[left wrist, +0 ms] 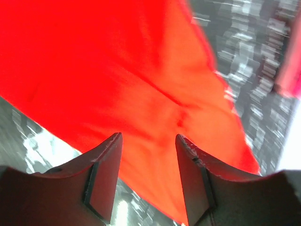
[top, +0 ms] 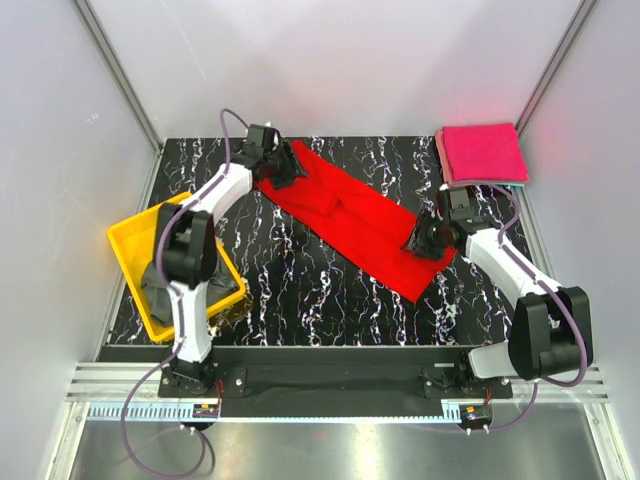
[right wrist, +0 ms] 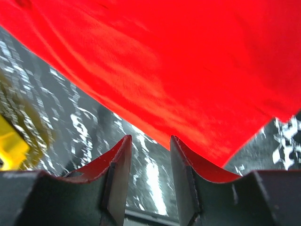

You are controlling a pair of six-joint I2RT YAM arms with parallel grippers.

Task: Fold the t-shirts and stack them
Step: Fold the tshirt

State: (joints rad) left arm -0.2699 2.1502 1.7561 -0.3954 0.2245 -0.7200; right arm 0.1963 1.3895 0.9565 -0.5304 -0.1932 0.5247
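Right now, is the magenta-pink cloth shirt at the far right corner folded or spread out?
Folded: the magenta-pink cloth shirt lies as a neat compact square with straight edges.

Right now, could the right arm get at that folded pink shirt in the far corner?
Probably yes. The right gripper is at the red t-shirt's near end, jaws open, and the folded pink t-shirt lies just beyond it with only bare table between.

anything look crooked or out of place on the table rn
The red t-shirt lies diagonally across the table as a long rumpled strip, not squared like the pink stack in the far right corner. The yellow tray sits skewed at the left edge.
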